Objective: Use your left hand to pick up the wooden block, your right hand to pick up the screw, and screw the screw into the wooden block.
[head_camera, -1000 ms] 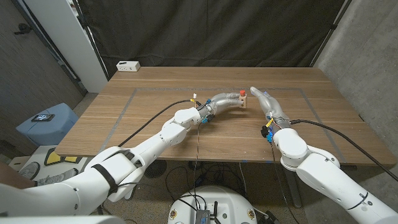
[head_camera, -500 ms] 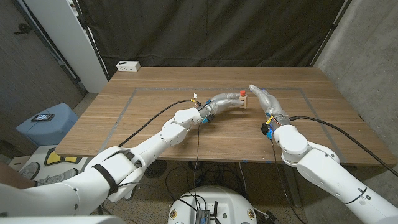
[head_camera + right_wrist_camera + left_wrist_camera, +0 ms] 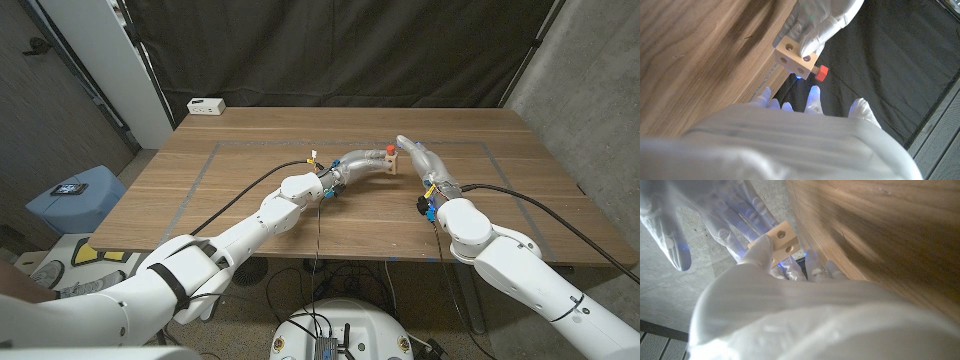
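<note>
Two hands meet near the middle of the table (image 3: 250, 210), toward its far side. Left hand (image 3: 362, 161) grips the wooden block (image 3: 393, 161): in the right wrist view its fingers (image 3: 810, 42) pinch the block across opposite faces, the thumb partly covering a face with holes. That grip makes sense, since it keeps the screw clear. The block looks lifted off the table in the wrist views, though the head view can't confirm the gap. Screw (image 3: 821, 73), red-headed, already sits on the block, sticking out of one face; in the head view the red cap (image 3: 388, 149) shows at the block's top. How deep it's seated I can't tell. Right hand (image 3: 418, 158) holds nothing: fingers are apart and extended, reaching toward the block and just beside it, fingertips (image 3: 814, 94) short of the screw in the right wrist view. The left wrist view shows the same splayed fingers (image 3: 677, 250) beyond the block (image 3: 780, 239), blurred. My read: left hand presents the block as a fixture, steady and angled toward the right arm, so the right fingers can close on the red head and turn it. Risk: the block twists in the pinch once torque goes in, since the grip covers little of its surface.
</note>
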`<control>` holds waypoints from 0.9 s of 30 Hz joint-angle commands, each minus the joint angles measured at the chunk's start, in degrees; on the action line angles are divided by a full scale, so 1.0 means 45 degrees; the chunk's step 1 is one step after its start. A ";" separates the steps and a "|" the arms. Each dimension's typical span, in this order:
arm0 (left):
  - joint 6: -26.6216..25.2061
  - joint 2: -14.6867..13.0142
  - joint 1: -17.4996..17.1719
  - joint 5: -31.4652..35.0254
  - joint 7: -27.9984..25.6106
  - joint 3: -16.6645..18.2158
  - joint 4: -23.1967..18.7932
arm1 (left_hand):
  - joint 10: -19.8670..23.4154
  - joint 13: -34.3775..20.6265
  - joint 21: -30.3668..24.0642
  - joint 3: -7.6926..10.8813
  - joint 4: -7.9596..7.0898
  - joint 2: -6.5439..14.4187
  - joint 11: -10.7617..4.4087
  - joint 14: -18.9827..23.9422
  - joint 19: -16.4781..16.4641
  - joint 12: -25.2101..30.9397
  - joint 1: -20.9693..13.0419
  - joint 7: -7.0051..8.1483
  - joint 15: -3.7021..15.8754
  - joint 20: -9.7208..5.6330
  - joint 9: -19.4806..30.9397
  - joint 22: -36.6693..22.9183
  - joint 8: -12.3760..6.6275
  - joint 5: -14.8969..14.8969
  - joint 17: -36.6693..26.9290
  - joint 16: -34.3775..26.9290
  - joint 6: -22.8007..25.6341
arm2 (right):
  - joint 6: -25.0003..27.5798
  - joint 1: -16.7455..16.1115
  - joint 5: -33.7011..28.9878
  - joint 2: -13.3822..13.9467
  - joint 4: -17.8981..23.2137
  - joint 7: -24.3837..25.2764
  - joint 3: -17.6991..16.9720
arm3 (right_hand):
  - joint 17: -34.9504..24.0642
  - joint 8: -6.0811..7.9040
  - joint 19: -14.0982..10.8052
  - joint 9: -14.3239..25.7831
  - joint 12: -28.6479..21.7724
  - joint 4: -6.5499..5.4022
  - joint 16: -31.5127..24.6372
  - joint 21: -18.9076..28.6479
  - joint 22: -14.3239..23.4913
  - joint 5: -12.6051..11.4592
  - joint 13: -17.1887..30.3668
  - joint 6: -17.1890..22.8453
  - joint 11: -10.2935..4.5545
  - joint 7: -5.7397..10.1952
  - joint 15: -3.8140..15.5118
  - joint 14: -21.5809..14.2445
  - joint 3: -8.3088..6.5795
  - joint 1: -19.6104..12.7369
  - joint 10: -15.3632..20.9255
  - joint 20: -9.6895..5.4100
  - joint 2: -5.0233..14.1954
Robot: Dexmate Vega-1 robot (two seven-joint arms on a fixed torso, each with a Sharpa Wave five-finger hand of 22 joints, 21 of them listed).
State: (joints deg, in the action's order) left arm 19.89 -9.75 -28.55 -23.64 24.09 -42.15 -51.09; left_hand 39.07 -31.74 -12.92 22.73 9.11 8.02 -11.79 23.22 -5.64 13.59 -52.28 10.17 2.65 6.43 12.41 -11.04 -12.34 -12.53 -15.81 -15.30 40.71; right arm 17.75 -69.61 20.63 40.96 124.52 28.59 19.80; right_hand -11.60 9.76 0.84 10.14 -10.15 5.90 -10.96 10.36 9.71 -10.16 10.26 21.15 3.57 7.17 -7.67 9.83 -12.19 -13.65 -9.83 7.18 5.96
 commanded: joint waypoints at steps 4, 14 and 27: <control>0.0013 0.0041 0.0043 -0.0019 0.0023 0.0002 0.0112 | 0.0113 -0.0046 -0.0088 0.0054 -0.0067 0.0089 -0.0047 0.0087 -0.0064 0.0121 -0.0003 -0.0001 0.0855 0.0037 0.0036 -0.0039 -0.0048 -0.0049 -0.0046 -0.0072 0.0129 | 0.0067 0.0233 0.0107 0.0070 -0.0046 -0.0264 0.0246 | -0.0048 0.0093 0.0088 0.0023 -0.0080 -0.0096 -0.0050 0.0018 0.0037 0.0028 0.0041 0.0013 0.0029 -0.0051 -0.0075 0.1807 -0.0012 0.0103 -0.0881 0.0026 -0.0029; 0.0024 0.0075 0.0081 -0.0028 0.0039 0.0015 0.0196 | 0.0110 -0.0043 -0.0088 0.0057 -0.0074 0.0101 -0.0051 0.0086 -0.0063 0.0121 0.0003 -0.0010 0.0871 0.0036 0.0036 -0.0039 -0.0043 -0.0049 -0.0051 -0.0075 0.0116 | 0.0157 0.0281 0.0172 0.0148 0.0034 -0.0343 0.0341 | -0.0031 0.0125 0.0106 0.0024 -0.0104 -0.0084 -0.0067 0.0036 0.0036 0.0016 0.0040 0.0046 0.0048 -0.0045 -0.0060 0.1783 -0.0028 0.0107 -0.0873 0.0042 -0.0004; 0.0064 0.0133 0.0120 -0.0042 0.0130 0.0007 0.0308 | 0.0110 -0.0040 -0.0088 0.0065 -0.0068 0.0089 -0.0045 0.0087 -0.0064 0.0123 0.0006 -0.0019 0.0860 0.0028 0.0036 -0.0039 -0.0045 -0.0050 -0.0040 -0.0065 0.0124 | 0.0217 0.0186 0.0143 0.0217 0.0174 -0.0210 0.0356 | -0.0011 0.0135 0.0107 0.0026 -0.0123 -0.0064 -0.0072 0.0062 0.0036 0.0008 0.0040 0.0026 0.0031 -0.0043 -0.0036 0.1790 -0.0045 0.0112 -0.0878 0.0049 0.0011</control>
State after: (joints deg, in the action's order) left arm 20.04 -9.36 -28.16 -23.72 24.36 -42.11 -50.09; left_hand 38.95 -31.70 -12.92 22.74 9.12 8.01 -11.77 23.22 -5.63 13.83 -52.29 10.13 2.65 6.44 12.40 -11.04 -12.32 -12.32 -15.81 -15.31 40.73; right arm 18.45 -68.51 21.33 41.70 124.79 27.26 21.26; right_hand -11.60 9.94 0.83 10.09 -10.42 5.91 -10.96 10.36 9.71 -10.16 10.26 21.16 3.58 7.17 -7.67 9.83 -12.19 -13.66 -9.83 7.17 5.97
